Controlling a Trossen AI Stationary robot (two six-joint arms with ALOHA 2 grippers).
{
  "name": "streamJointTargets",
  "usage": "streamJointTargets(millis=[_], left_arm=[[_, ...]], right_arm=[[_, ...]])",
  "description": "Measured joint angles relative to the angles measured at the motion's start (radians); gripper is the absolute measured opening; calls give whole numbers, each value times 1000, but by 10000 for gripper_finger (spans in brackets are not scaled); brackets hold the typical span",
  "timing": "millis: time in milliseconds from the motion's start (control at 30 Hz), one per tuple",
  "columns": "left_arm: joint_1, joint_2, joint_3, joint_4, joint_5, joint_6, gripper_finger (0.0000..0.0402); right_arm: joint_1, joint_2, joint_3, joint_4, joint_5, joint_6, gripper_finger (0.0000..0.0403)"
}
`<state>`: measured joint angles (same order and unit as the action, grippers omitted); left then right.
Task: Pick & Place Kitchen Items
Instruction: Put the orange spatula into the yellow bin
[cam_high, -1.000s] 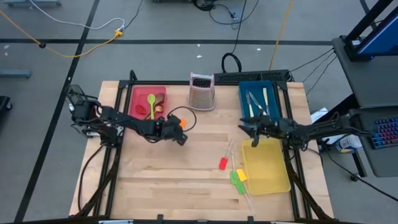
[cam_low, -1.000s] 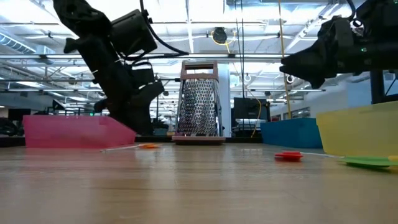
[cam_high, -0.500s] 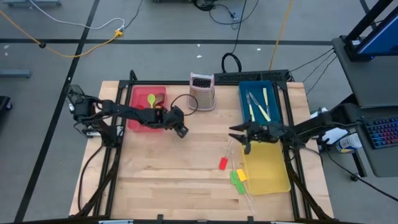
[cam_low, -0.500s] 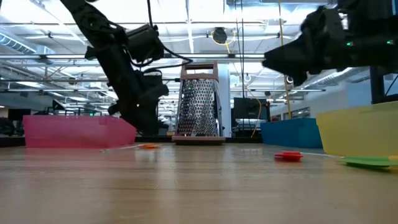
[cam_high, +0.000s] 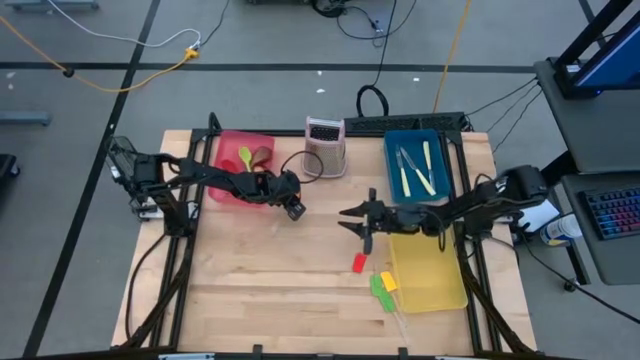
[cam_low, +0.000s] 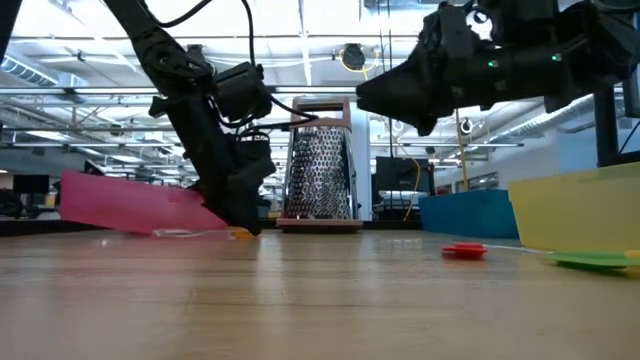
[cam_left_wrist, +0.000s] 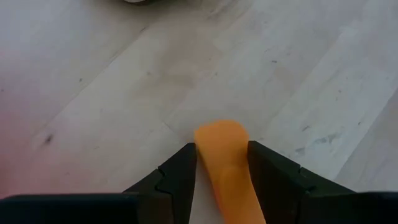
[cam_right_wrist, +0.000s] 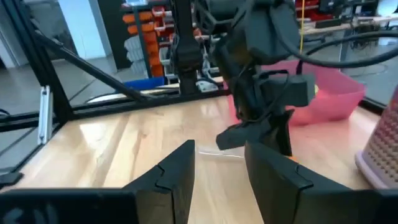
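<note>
Our left tool (cam_left_wrist: 221, 163) is down at the desk (cam_high: 290, 280) just right of the tipped red tray (cam_high: 232, 165), its two fingers (cam_left_wrist: 179, 171) still parted around the orange spatula head (cam_left_wrist: 222, 155) between them. Our right tool (cam_high: 350, 216) hangs above the middle of the desk with its fingers (cam_right_wrist: 176, 171) parted and nothing between them, left of the yellow tray (cam_high: 430, 270). A red-headed spatula (cam_high: 359, 262) and green and yellow ones (cam_high: 384, 288) lie near it, a green spoon (cam_high: 243, 160) sits in the red tray, and knives (cam_high: 414, 170) rest in the far blue tray (cam_high: 440, 140) beside the grater (cam_high: 325, 146).
</note>
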<state>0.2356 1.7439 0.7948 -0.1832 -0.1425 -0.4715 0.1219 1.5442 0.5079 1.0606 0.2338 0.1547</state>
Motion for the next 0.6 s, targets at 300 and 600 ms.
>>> streamJointTargets(millis=[300, 600], left_arm=[[-12, -22, -3, 2, -8, 17, 41], [-56, -118, -8, -41, 4, -5, 10]], right_arm=[[0, 25, 26, 5, 0, 16, 134], [3, 25, 26, -1, 0, 73, 134]])
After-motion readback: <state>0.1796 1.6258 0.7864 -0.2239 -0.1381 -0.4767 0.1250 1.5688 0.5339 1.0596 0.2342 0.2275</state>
